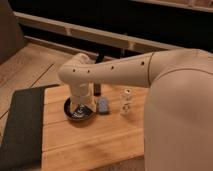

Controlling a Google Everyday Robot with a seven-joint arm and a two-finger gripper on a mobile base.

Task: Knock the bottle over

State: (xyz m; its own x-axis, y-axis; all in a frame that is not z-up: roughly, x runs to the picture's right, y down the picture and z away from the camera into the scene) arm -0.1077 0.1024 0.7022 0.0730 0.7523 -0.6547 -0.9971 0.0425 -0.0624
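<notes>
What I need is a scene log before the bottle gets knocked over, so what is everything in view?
bottle: 1, clear with a pale cap, upright on the table, right of the block
block: 1, blue-grey, flat on the table between bowl and bottle
cylinder: 1, dark, standing behind the block
bowl: 1, dark, left of the block, under the gripper
mat: 1, dark grey, along the table's left side
table: 1, light wood, under everything
arm: 1, white, reaching in from the right
gripper: 1, white, hanging over the bowl, left of the bottle and apart from it
</notes>
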